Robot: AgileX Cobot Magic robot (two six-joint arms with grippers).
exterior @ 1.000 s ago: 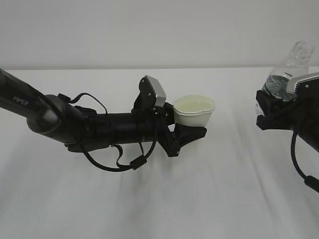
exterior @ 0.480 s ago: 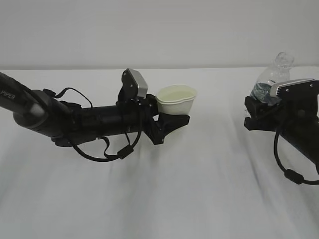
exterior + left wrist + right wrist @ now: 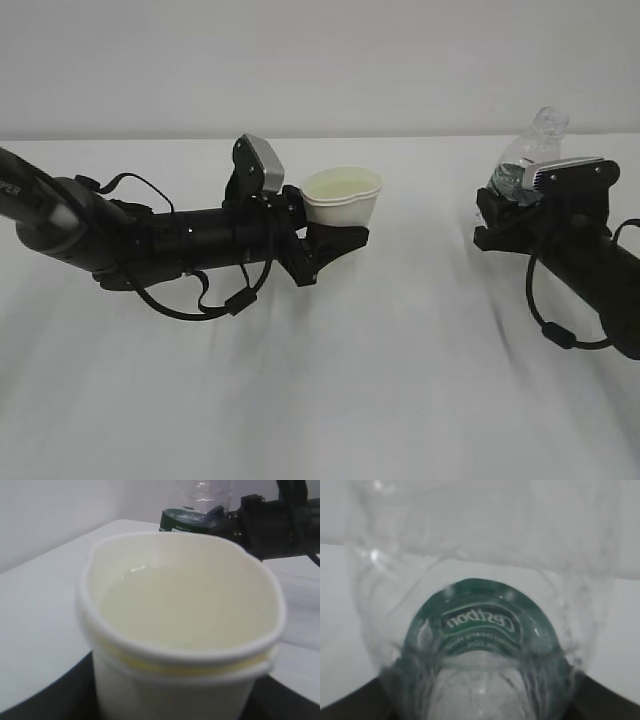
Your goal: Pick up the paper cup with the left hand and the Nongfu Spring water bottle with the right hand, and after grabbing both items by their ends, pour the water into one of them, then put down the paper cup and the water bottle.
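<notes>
**Put-down phase: lower both level, cup is nearly full**

Exterior view: left hand (image 3: 335, 240) sits centre-left of frame, pinching the paper cup (image 3: 341, 200) low on its wall; the rim is squashed out of round. The cup is upright, clear of the white worktop (image 3: 400, 380), with water (image 3: 340, 184) close to the brim. Right hand (image 3: 500, 225) is at the right edge, clamped on the lower body of the water bottle (image 3: 527, 158), neck up with a slight tilt. Cup and bottle are well apart. My read: pouring is done, set-down is what's left.

Left wrist view: the cup fills the frame, liquid high inside, rim dented on both sides by the grip. Bottle and right hand are in the upper right of frame, beyond the cup.
- Keep the wrist level on descent; any roll spills.
- Go straight down and slow, with the base flat on the worktop before letting go.
- Release gently; the squeezed wall will spring back and may slosh.

Right wrist view: the bottle, seen from close, fills the frame, green label (image 3: 479, 622) in the middle. The fingers show only as dark corners at bottom left and right, either side of the bottle.
- Bring the bottle fully upright before contact.
- It looks light and uncapped, so it is likely tippy: seat it, then back off straight.
</notes>
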